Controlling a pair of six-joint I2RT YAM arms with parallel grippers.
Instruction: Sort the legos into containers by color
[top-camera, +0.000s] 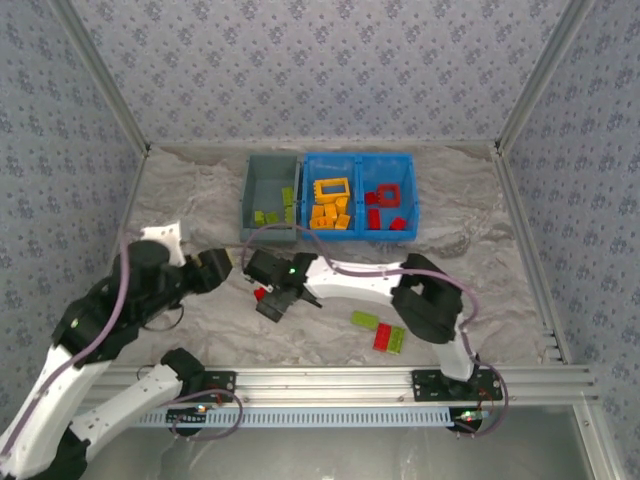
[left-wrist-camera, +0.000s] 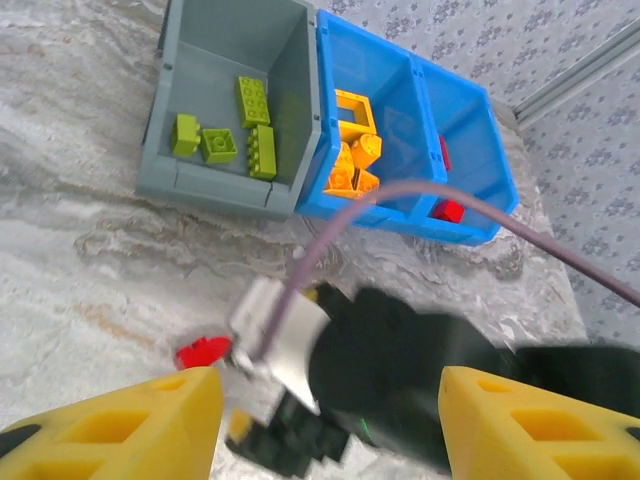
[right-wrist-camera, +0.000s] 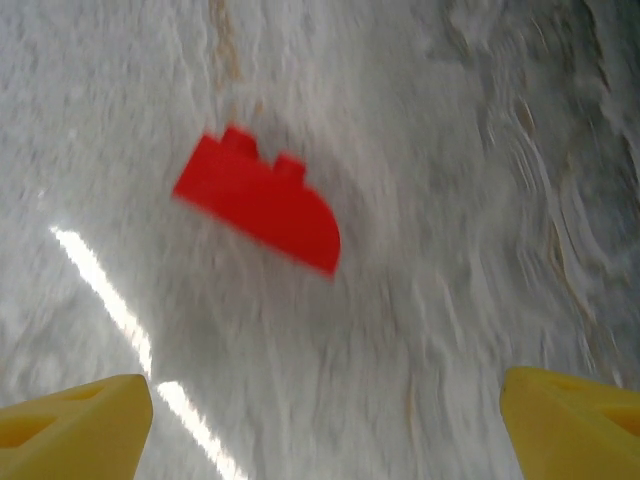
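Note:
A red lego (right-wrist-camera: 258, 200) with a rounded end lies on the table just ahead of my right gripper (right-wrist-camera: 325, 400), which is open with nothing between its yellow fingers. From above, that gripper (top-camera: 272, 300) hangs over the red lego (top-camera: 260, 293) at mid-table. My left gripper (top-camera: 218, 265) is open and empty just left of it, looking at the right wrist and the red lego (left-wrist-camera: 203, 351). The grey bin (left-wrist-camera: 225, 45) holds green legos (left-wrist-camera: 252, 100). The blue tray (top-camera: 360, 158) holds yellow legos (top-camera: 330, 208) on the left and red ones (top-camera: 385, 205) on the right.
Three loose legos lie near the front right: a green one (top-camera: 365, 320), a red one (top-camera: 383, 337) and another green one (top-camera: 398, 340). The right arm's elbow (top-camera: 425, 300) stands beside them. An aluminium rail (top-camera: 400, 378) runs along the near edge.

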